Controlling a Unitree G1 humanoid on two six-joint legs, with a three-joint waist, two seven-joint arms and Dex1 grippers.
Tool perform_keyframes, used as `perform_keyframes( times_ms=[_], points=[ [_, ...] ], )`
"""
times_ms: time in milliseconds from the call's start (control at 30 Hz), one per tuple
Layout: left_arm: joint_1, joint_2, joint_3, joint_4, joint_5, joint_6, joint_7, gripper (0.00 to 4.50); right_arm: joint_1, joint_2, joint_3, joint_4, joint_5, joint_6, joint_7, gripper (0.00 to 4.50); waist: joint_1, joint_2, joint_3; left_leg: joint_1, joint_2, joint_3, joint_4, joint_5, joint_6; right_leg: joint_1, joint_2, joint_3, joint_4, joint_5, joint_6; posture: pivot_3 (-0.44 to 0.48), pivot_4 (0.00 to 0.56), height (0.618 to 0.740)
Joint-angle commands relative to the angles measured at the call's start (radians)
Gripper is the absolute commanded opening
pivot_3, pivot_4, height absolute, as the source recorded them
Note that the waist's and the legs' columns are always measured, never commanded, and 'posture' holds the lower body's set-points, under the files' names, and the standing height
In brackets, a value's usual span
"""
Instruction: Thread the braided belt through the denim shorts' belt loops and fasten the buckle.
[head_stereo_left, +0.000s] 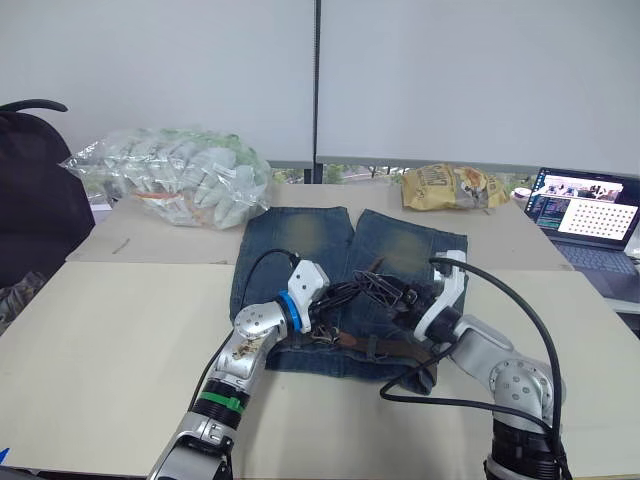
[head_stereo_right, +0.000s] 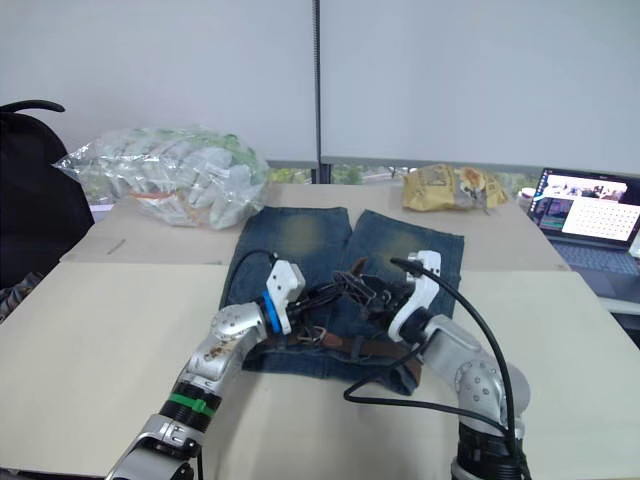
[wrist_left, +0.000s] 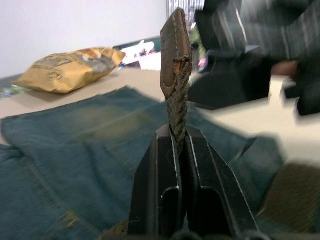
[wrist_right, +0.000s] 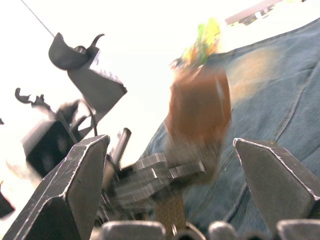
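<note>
the denim shorts (head_stereo_left: 345, 262) are laid flat on the worktop (head_stereo_left: 120, 340), legs pointing far and the waistband at the near edge. the braided belt (head_stereo_left: 385, 346) is seen lying along that waistband, mostly toward the right; whether it already passes through any of the belt loops cannot be told. the leather-tipped end of the belt (wrist_left: 176, 60) is pinched upright in the closed left gripper (wrist_left: 179, 150), over the middle of the shorts. the right gripper (wrist_right: 172, 165) is held open, its jaws spread wide to either side of that same tip, so a handover or a shared feeding step appears to be in hand. the buckle is not made out clearly. next, the tip would probably have to be taken by the right gripper and guided into the next loop without twisting the strap.
</note>
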Motion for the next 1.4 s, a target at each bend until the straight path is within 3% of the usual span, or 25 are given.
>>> perform_keyframes(
  times_ms=[33,167,333,367,600,733,900,1000,1067,1167,1367,1400],
  points=[
    [-0.016,0.006,-0.029,0.029,0.093,-0.128,0.054,0.00,-0.031,0.011,-0.019,-0.010,0.058,0.017,-0.070,4.49,0.001,0.000,0.000,-0.002,0.000,0.000,0.000,0.000,0.000,-0.002,0.000,0.000,0.000,0.000,0.000,0.000,0.150,0.740],
    [-0.036,0.018,-0.049,0.097,0.196,-0.233,0.142,0.00,-0.056,0.039,-0.029,0.014,0.084,0.028,-0.179,4.49,0.000,0.000,0.000,-0.010,0.000,0.000,0.001,0.000,0.000,-0.012,0.000,0.001,0.004,0.001,-0.001,0.000,0.150,0.740],
    [-0.046,0.015,-0.063,0.139,0.248,-0.310,0.189,0.00,-0.072,0.072,-0.047,0.040,0.119,0.034,-0.291,4.49,0.001,0.000,0.000,-0.010,0.000,0.000,0.001,0.000,0.000,-0.012,0.000,0.001,0.004,0.004,-0.006,0.000,0.150,0.740],
    [-0.047,0.016,-0.066,0.145,0.256,-0.321,0.196,0.00,-0.069,0.067,-0.043,0.043,0.120,0.035,-0.297,3.97,0.001,0.000,0.000,-0.010,0.000,0.000,0.001,0.000,0.000,-0.012,0.000,0.001,0.004,0.004,-0.006,0.000,0.150,0.740],
    [-0.052,0.015,-0.064,0.169,0.254,-0.345,0.209,0.00,-0.064,0.049,-0.041,0.061,0.135,0.029,-0.327,1.61,0.001,0.000,0.000,-0.010,0.000,0.000,0.001,0.000,0.001,-0.012,0.000,0.001,0.004,0.004,-0.005,0.000,0.150,0.740],
    [-0.046,0.014,-0.062,0.162,0.210,-0.332,0.155,0.00,-0.057,0.033,-0.038,0.064,0.128,0.024,-0.323,0.16,0.000,0.000,0.000,-0.010,0.000,0.000,0.002,0.001,0.001,-0.012,0.000,0.001,0.005,0.004,-0.005,0.000,0.150,0.740],
    [-0.036,0.017,-0.048,0.138,0.167,-0.332,0.117,1.70,-0.050,-0.022,-0.034,0.069,0.129,0.029,-0.298,0.00,0.001,0.000,0.000,-0.010,0.000,0.000,0.002,0.001,0.001,-0.012,0.000,0.001,0.005,0.004,-0.006,0.000,0.150,0.740],
    [-0.029,0.049,-0.013,0.081,0.060,-0.312,0.019,2.73,-0.047,-0.074,-0.057,0.068,0.154,0.044,-0.281,0.00,0.000,0.000,0.000,-0.010,0.000,0.000,0.002,0.001,0.001,-0.012,0.000,0.001,0.005,0.004,-0.006,0.000,0.150,0.740],
    [-0.029,0.090,0.022,0.004,-0.069,-0.202,-0.098,3.43,-0.049,-0.101,-0.068,0.071,0.176,0.056,-0.278,0.00,-0.003,0.000,0.000,-0.010,0.000,0.000,0.002,0.001,0.001,-0.012,0.000,0.001,0.005,0.004,-0.006,0.000,0.150,0.740],
    [-0.010,0.132,0.067,-0.111,-0.218,0.007,-0.161,4.42,-0.048,-0.129,-0.068,0.075,0.198,0.074,-0.272,0.00,-0.007,0.000,0.000,-0.010,0.000,0.000,0.001,0.001,0.001,-0.012,0.001,0.001,0.007,0.004,-0.006,0.000,0.150,0.740],
    [0.076,0.221,0.162,-0.312,-0.484,0.388,-0.224,4.47,-0.044,-0.191,-0.109,0.066,0.293,0.124,-0.288,0.00,-0.008,0.001,0.000,-0.009,0.000,0.000,0.002,0.001,0.001,-0.012,0.000,0.001,0.007,0.001,-0.001,0.000,0.150,0.740],
    [0.078,0.218,0.187,-0.304,-0.504,0.407,-0.210,4.21,-0.039,-0.207,-0.124,0.064,0.332,0.139,-0.292,0.00,-0.008,0.001,0.000,-0.009,0.000,0.000,0.002,0.001,0.001,-0.012,0.000,0.001,0.007,0.001,-0.001,0.000,0.150,0.740]
  ],
)
